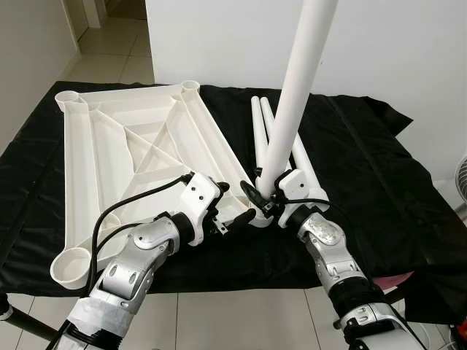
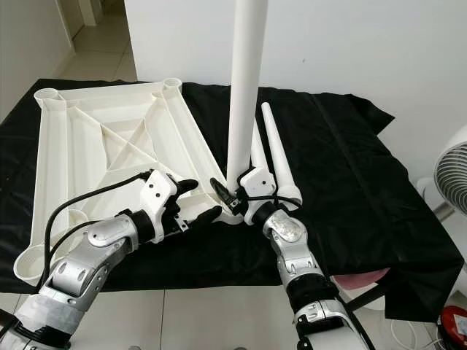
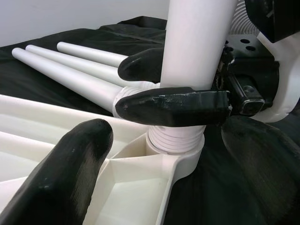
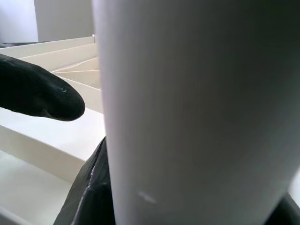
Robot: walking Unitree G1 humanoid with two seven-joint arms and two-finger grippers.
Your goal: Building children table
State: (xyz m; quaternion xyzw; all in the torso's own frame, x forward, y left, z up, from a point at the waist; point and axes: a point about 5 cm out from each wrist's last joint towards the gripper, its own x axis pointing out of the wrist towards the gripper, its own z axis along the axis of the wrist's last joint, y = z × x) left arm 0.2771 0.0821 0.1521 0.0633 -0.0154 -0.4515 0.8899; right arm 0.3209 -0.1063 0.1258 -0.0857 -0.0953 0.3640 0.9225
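Observation:
A white table top (image 1: 131, 146) lies upside down on a black cloth (image 1: 365, 175). One white table leg (image 1: 292, 95) stands upright, its threaded end in the near corner socket (image 3: 176, 150). My right gripper (image 1: 264, 194) is shut on this leg just above the socket, and its fingers (image 3: 173, 105) wrap around the leg. My left gripper (image 1: 235, 201) is open beside that corner, one finger on each side of the table top's rim, close to the leg. Three loose legs (image 3: 70, 70) lie on the cloth behind the socket.
The cloth covers a low surface whose front edge is near me, with tiled floor (image 1: 241, 321) below. A white wall (image 1: 408, 51) is behind. A fan (image 2: 452, 175) stands at the right, with a red object (image 2: 456, 324) on the floor below it.

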